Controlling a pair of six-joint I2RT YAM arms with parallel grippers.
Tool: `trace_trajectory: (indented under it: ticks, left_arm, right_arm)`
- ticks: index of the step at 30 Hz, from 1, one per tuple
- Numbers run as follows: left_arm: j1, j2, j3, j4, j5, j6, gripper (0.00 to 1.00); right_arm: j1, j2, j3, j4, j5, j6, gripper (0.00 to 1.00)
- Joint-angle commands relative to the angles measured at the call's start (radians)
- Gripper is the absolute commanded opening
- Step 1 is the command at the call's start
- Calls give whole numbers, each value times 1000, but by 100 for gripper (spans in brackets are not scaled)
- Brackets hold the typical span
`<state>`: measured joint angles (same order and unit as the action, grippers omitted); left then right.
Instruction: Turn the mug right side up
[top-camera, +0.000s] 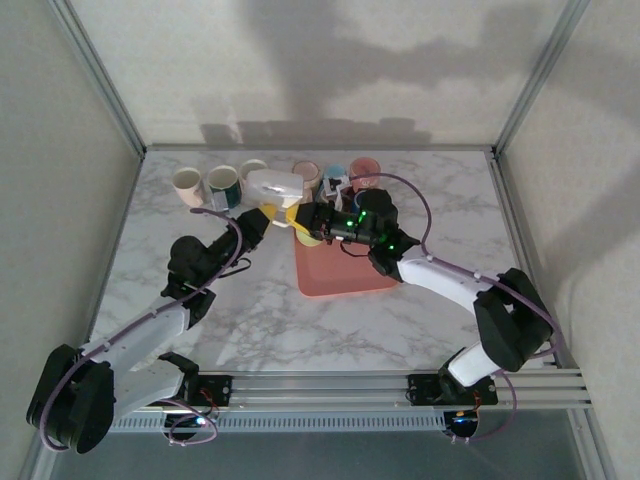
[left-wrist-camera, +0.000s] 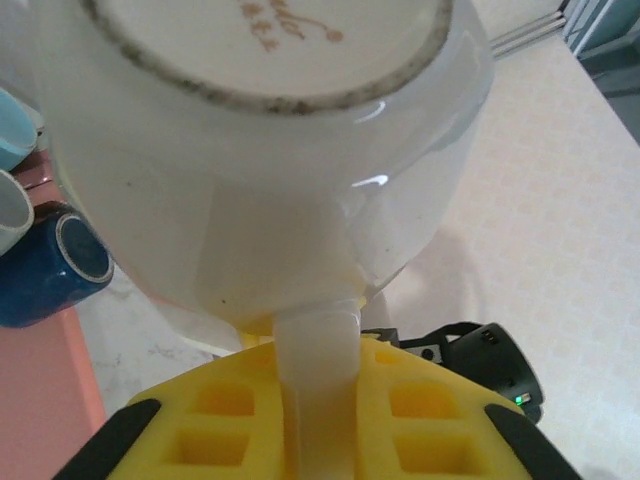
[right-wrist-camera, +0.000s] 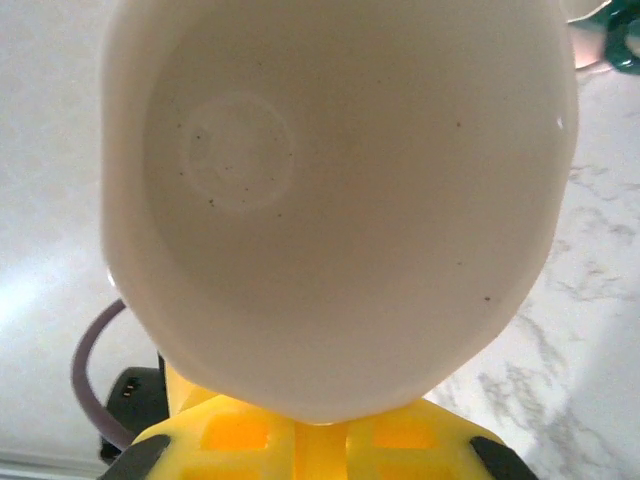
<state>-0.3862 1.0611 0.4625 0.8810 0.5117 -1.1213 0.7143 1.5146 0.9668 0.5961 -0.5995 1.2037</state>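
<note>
A white mug (top-camera: 275, 185) hangs on its side above the table, between my two grippers. In the left wrist view its base (left-wrist-camera: 270, 170) faces the camera. Its handle (left-wrist-camera: 318, 350) runs down between the yellow fingers of my left gripper (left-wrist-camera: 318, 410), which is shut on it. The right wrist view looks into the mug's open mouth (right-wrist-camera: 330, 200), and my right gripper (right-wrist-camera: 325, 440) is shut on the handle. From above, the left gripper (top-camera: 272, 210) sits just below the mug and the right gripper (top-camera: 303, 212) comes in from the right.
A pink tray (top-camera: 345, 280) lies mid-table under the right arm. Several mugs stand in a row at the back: a cream one (top-camera: 188, 186), a green one (top-camera: 222, 184) and a pink one (top-camera: 365, 170). A dark blue mug (left-wrist-camera: 50, 270) lies at the tray's edge.
</note>
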Motion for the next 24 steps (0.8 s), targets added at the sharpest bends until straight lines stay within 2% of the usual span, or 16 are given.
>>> trace_trajectory:
  ticks: [1, 4, 7, 17, 20, 24]
  left_arm:
    - [1, -22, 33, 27, 50, 48, 31]
    - [2, -23, 53, -15, 61, 68, 44]
    - [2, -26, 62, -57, 60, 87, 49]
    - [1, 11, 76, -93, 106, 106, 55]
    - [1, 5, 104, -183, 121, 168, 56]
    - [2, -14, 176, -395, 121, 317, 56]
  right_arm:
    - [3, -70, 84, -141, 63, -170, 0]
    - [3, -87, 122, -260, 89, -257, 0]
    - [2, -110, 144, -348, 122, -327, 0]
    - [-22, -183, 162, -485, 200, -430, 0]
    - [-37, -215, 182, -584, 249, -492, 0]
    - [-61, -256, 235, -790, 354, -608, 0]
